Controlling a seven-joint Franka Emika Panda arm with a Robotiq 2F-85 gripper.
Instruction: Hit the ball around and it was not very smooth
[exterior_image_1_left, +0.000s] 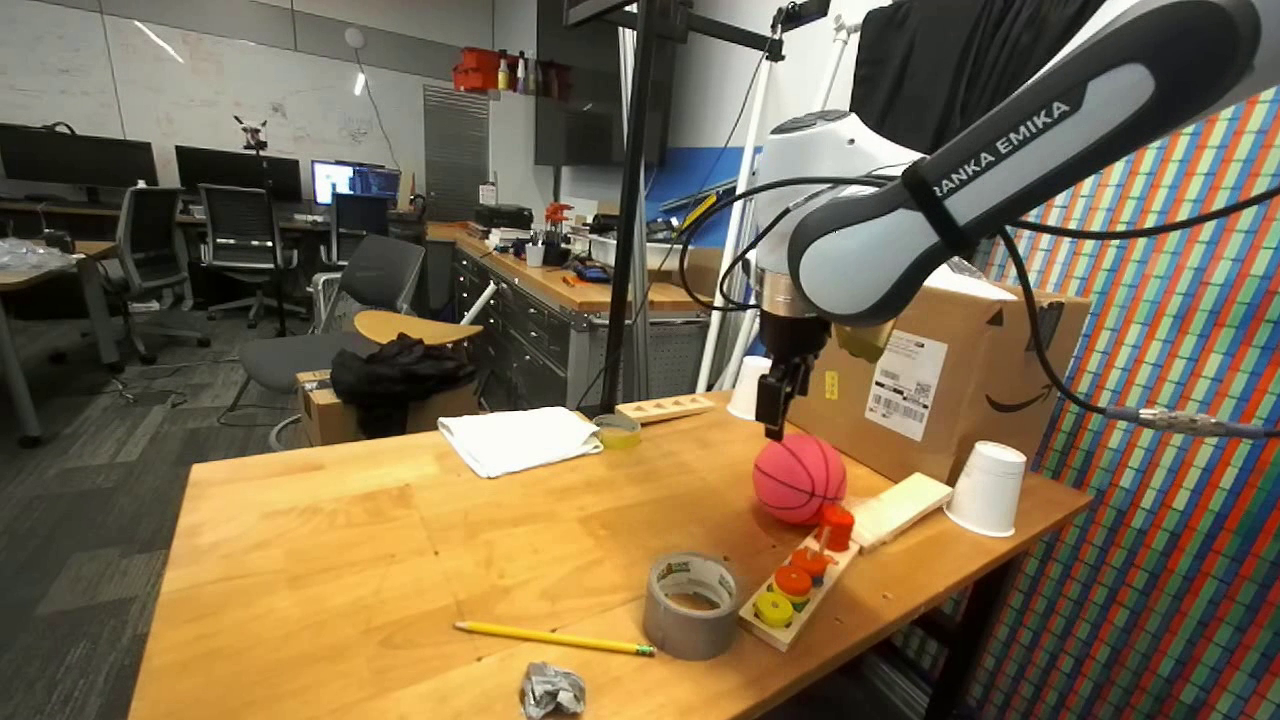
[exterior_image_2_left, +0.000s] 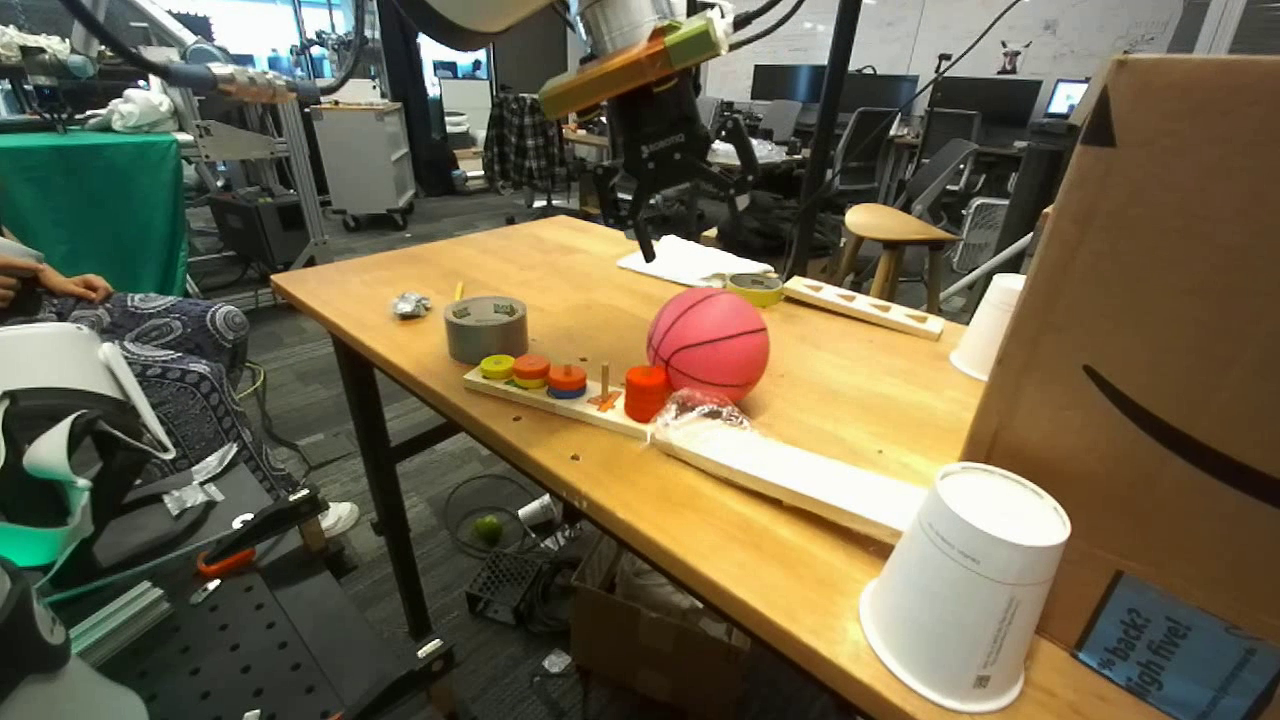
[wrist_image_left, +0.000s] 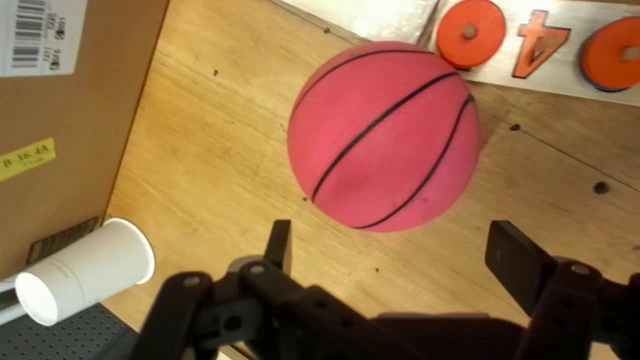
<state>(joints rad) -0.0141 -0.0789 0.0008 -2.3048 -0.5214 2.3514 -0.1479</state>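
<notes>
The pinkish-red ball with thin dark lines rests on the wooden table and shows in both exterior views. It touches or nearly touches the end of the wooden peg board with coloured rings. In the wrist view the ball lies just ahead of the fingertips, whole and unobstructed. My gripper is open and empty, its two fingers wide apart. In the exterior views the gripper hangs above and beside the ball, apart from it.
A grey tape roll stands near a pencil and crumpled foil. A large cardboard box, white cups and a pale wooden board stand around the ball. A white cloth and yellow tape roll lie farther off.
</notes>
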